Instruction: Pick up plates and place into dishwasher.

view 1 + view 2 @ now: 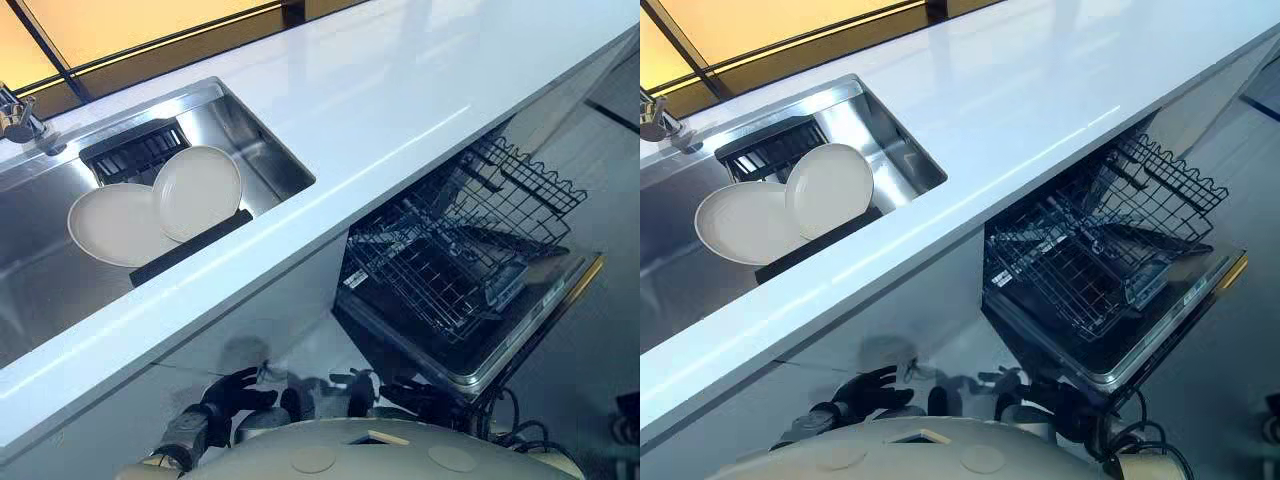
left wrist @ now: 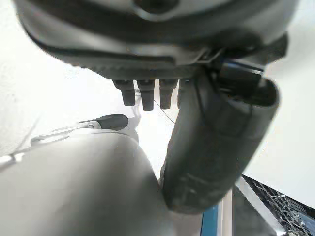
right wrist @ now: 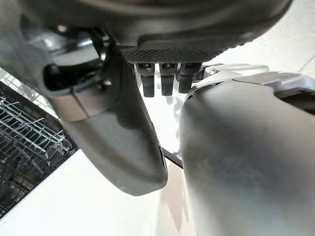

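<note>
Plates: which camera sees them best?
The left eye view: both plates lie overlapping in the sink, well inside the picture. The right eye view shows them nearer its edge. The wrist views catch the dishwasher rack.

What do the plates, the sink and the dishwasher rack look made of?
Plates: probably glazed ceramic, cream with a soft sheen. Sink: likely brushed stainless steel, grey and reflective. Dishwasher rack: dark coated wire, an open grid of thin rods.

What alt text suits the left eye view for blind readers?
Two white plates overlap in a steel sink in a white counter. Lower right, an open dishwasher shows its wire rack. Left hand and right hand hang low, open.
</note>
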Tool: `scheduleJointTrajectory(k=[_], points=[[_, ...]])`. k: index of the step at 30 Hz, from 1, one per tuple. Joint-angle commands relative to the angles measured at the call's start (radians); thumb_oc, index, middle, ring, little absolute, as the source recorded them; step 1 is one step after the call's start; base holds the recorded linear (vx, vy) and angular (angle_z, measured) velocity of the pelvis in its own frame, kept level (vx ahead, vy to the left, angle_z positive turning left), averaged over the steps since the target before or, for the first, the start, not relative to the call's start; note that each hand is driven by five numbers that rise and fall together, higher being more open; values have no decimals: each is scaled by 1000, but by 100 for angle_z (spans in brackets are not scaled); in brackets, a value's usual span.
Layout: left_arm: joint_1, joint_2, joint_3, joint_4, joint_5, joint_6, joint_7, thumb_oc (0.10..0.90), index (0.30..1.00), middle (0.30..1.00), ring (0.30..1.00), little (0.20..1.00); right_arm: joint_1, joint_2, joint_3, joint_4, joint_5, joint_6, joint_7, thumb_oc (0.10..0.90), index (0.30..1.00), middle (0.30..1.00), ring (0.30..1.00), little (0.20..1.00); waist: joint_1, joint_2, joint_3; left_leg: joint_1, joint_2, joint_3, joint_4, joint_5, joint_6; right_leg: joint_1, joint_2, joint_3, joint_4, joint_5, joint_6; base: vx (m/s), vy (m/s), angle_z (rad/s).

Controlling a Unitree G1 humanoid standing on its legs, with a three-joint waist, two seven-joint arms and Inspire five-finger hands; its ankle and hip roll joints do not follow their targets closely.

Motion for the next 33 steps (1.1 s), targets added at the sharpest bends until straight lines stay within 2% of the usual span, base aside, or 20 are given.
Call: scheduleJointTrajectory(k=[1, 10, 15, 16, 21, 23, 25, 28, 29, 30, 33], points=[[-17, -16, -19, 45, 1, -27, 1, 800, 900, 900, 900, 900, 36, -9, 30, 62, -34, 26, 16, 800, 900, 900, 900, 900, 12, 38, -19, -4, -6, 33, 41, -109, -10, -64, 22, 12, 120, -105, 44, 72, -357, 19], [-21, -18, -17, 38, -57, -16, -39, 800, 900, 900, 900, 900, 26, -10, 37, 71, -25, 25, 16, 800, 900, 900, 900, 900, 13, 37, -22, -8, -6, 29, 37, -104, -15, -67, 24, 9, 116, -102, 41, 0, 0, 0], [-29, -12, -33, 8, -49, -43, -166, 800, 900, 900, 900, 900, 21, -16, 37, 63, -35, 36, 9, 800, 900, 900, 900, 900, 12, 45, -22, -10, -7, 27, 37, -102, -17, -70, 23, 10, 117, -102, 42, 0, 0, 0], [-34, -6, -52, -22, -58, -31, -214, 800, 900, 900, 900, 900, 18, -24, 37, 54, -39, 46, 10, 800, 900, 900, 900, 900, 11, 49, -21, -13, -6, 27, 37, -100, -17, -72, 23, 11, 118, -102, 43, -20, 33, 0], [-55, 26, -102, -221, -193, 66, -390, 800, 900, 900, 900, 900, 5, -59, 29, 11, -55, 96, 21, 800, 900, 900, 900, 900, 12, 65, -18, -17, -3, 28, 32, -95, -15, -80, 19, 10, 121, -99, 48, -13, 22, 0], [-63, 31, -113, -347, -312, 158, -475, 800, 900, 900, 900, 900, 2, -67, 25, -8, -54, 115, 22, 800, 900, 900, 900, 900, 15, 69, -16, -17, -4, 26, 28, -93, -12, -82, 19, 10, 122, -97, 50, 0, 0, 0], [-62, 32, -121, -463, -352, 222, -574, 800, 900, 900, 900, 900, -1, -72, 22, -23, -48, 132, 21, 800, 900, 900, 900, 900, 21, 69, -14, -17, -4, 22, 25, -91, -11, -81, 18, 9, 122, -96, 51, 0, 0, 0], [-53, 69, -178, -660, -320, 212, -696, 800, 900, 900, 900, 900, -2, -81, 27, -47, -35, 152, 22, 800, 900, 900, 900, 900, 25, 70, -9, -20, -3, 17, 21, -87, -9, -84, 19, 10, 123, -92, 53, -26, -7, 2], [-54, 85, -193, -740, -320, 233, -727, 800, 900, 900, 900, 900, -1, -83, 31, -55, -30, 156, 21, 800, 900, 900, 900, 900, 26, 70, -7, -21, -3, 15, 20, -85, -8, -85, 19, 11, 123, -91, 54, -47, -6, 3], [-61, 107, -204, -849, -336, 272, -778, 800, 900, 900, 900, 900, 2, -87, 36, -65, -23, 159, 20, 800, 900, 900, 900, 900, 26, 71, -5, -21, -3, 13, 18, -84, -6, -85, 20, 13, 124, -91, 55, -44, -3, 2], [-93, 135, -216, -1140, -512, 433, -920, 800, 900, 900, 900, 900, 11, -89, 51, -88, -11, 160, 15, 800, 900, 900, 900, 900, 26, 73, -2, -20, -5, 6, 11, -85, 1, -87, 21, 17, 124, -89, 56, -24, -5, 1]])
